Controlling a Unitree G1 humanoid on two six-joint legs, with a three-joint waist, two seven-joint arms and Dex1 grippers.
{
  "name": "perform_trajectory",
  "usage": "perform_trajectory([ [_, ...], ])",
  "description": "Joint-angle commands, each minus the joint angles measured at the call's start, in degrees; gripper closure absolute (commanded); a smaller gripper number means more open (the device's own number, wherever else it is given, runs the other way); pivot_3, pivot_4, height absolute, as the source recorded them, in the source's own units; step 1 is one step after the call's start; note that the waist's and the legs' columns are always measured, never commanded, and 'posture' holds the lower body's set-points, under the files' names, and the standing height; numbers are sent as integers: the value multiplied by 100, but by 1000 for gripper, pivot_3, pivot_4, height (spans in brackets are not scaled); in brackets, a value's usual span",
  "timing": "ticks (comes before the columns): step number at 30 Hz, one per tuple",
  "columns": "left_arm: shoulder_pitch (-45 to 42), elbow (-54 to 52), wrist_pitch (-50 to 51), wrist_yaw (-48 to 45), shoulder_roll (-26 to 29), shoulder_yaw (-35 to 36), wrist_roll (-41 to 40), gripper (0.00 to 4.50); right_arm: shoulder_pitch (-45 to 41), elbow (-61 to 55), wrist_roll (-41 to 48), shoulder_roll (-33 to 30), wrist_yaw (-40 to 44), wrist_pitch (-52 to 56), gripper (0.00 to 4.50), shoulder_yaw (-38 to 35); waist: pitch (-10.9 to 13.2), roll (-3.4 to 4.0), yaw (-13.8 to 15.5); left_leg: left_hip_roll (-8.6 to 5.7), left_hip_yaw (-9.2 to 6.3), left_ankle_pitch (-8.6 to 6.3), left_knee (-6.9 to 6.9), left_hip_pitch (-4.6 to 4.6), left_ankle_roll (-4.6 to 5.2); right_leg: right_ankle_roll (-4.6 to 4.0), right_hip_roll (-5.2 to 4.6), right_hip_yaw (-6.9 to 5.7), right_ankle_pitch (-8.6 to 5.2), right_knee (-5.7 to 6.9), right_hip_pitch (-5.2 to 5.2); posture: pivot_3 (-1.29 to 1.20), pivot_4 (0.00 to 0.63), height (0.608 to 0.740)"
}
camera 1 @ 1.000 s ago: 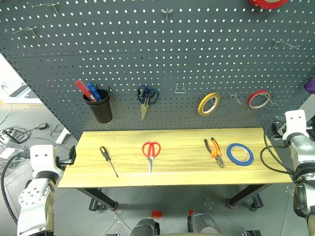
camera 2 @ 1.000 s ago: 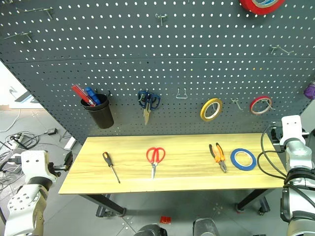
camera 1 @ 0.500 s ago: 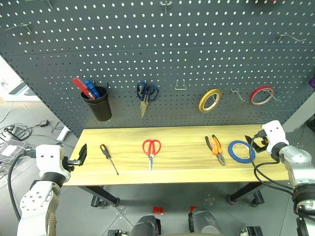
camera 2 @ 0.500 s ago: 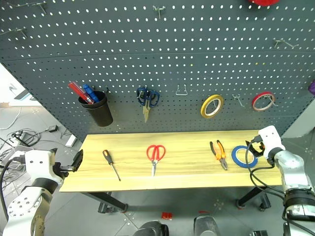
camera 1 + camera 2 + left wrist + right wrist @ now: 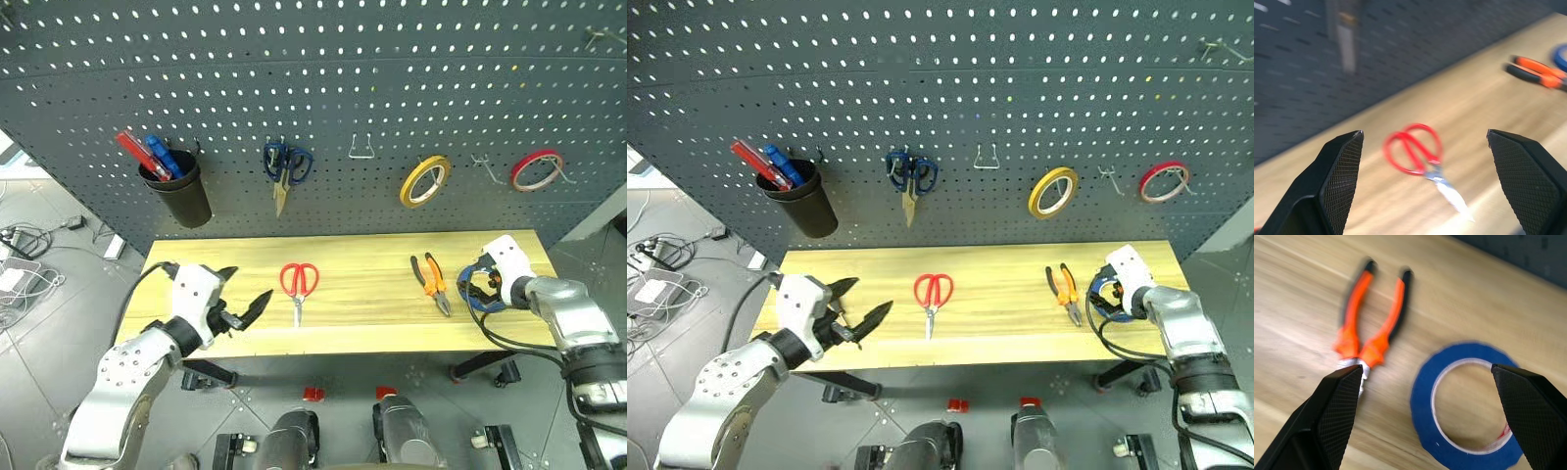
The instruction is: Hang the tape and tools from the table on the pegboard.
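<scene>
While both spread, right end effector nears blue tape, left end effector red scissors; next: descend, pinch.

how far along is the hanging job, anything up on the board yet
Nothing done: the blue tape, pliers and red scissors all lie on the table, none on the pegboard. The screwdriver can't be seen. In hand: nothing; the right gripper hangs open over the tape, the left gripper open facing the scissors. Every piece is left to hang.

Head cameras overlook the table; wrist cameras view it close.
</scene>
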Motion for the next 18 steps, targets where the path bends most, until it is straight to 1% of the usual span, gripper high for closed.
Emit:
perform_trajectory([
  [1, -121, -311, 133, -411, 202, -279, -176, 240, -349, 489, -141, 87, -133, 47, 0, 41, 39, -5, 3, 1, 1, 1, 0, -1, -1, 0, 0, 0, 1, 0, -1, -326, 258, 740],
  [4, -314, -351, 205, -842, 342, -631, -288, 240, -568, 931, -271, 183, -21, -43, 0, 232, 140, -7, 3, 7, 11, 2, 0, -3, 0, 0, 0, -2, 1, -1, -1, -323, 271, 740],
  [7, -611, -301, 246, -1112, 392, -923, -327, 240, -796, 1386, -368, 265, 69, -115, 0, 380, 182, -11, 3, 12, 20, 1, 0, -5, 1, -1, 0, -2, 0, -4, -2, -321, 277, 740],
  [13, -1374, -5, 105, -1765, 483, -1602, -183, 240, -1478, 2603, -616, 379, 232, -273, 0, 621, 278, -20, 1, 21, 41, 5, 6, -5, -3, 3, 5, 5, 2, -2, -4, -314, 279, 740],
  [16, -1797, 341, -165, -1923, 399, -1909, 92, 206, -1804, 3188, -761, 432, 423, -257, 574, 756, 280, -23, -2, 33, 51, 8, 6, -4, -8, 2, 20, 13, 3, -3, -5, -316, 273, 740],
  [18, -1917, 465, -257, -1952, 341, -1990, 160, 206, -1909, 3430, -840, 456, 486, -352, 1214, 834, 281, -25, -7, 48, 57, 9, 6, -3, -10, -2, 35, 19, 6, -5, -6, -319, 269, 740],
])
